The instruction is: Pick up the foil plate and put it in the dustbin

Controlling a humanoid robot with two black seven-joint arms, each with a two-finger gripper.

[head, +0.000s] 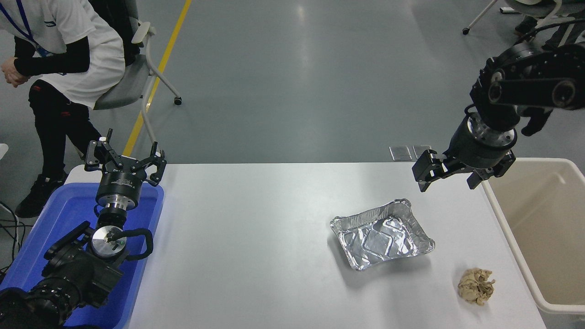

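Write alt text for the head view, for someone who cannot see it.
A shiny foil plate lies untouched on a white table, with the robot's open right gripper hovering above and beyond it, beside a beige dustbin. A crumpled paper ball lies nearby; the open left gripper is parked over a blue tub.

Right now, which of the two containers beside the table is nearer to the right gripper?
The beige-cream plastic dustbin, just right of the right gripper; the blue plastic tub sits at the opposite end.
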